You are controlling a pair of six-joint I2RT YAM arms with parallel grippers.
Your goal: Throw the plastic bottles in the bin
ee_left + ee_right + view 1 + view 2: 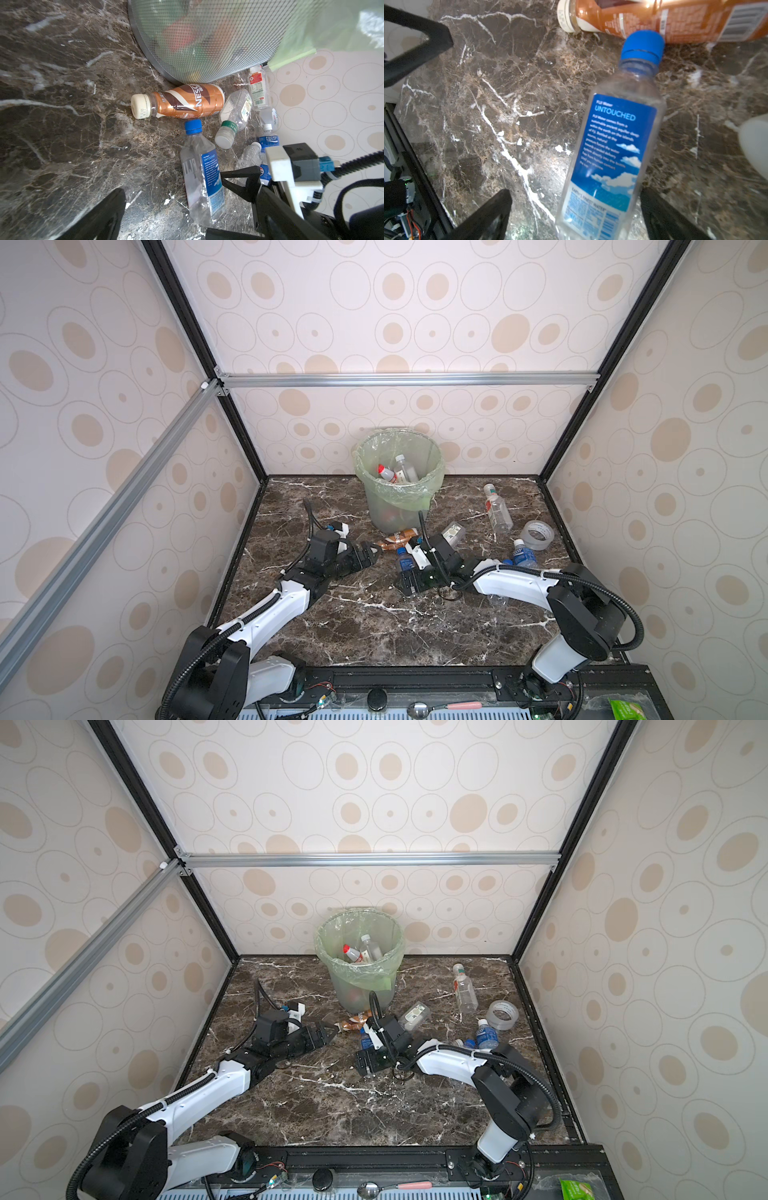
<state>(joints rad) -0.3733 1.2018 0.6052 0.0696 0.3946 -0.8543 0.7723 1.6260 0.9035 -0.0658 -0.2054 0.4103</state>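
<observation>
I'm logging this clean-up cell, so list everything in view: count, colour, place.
bin: one, grey, green liner, back centre of table
bottles in bin: at least two showing, red-capped bottle, clear bottle
bottles on table: seven; brown bottle beside bin's foot, blue-capped bottle, green-labelled bottle, red-labelled bottle far right, Pocari bottle, Pepsi bottle and clear white-capped bottle by right arm
tape roll: one, clear, right side
spoon: one, pink handle, front rail
left pincer: open, near brown bottle's cap
right pincer: open, over blue-capped bottle
</observation>
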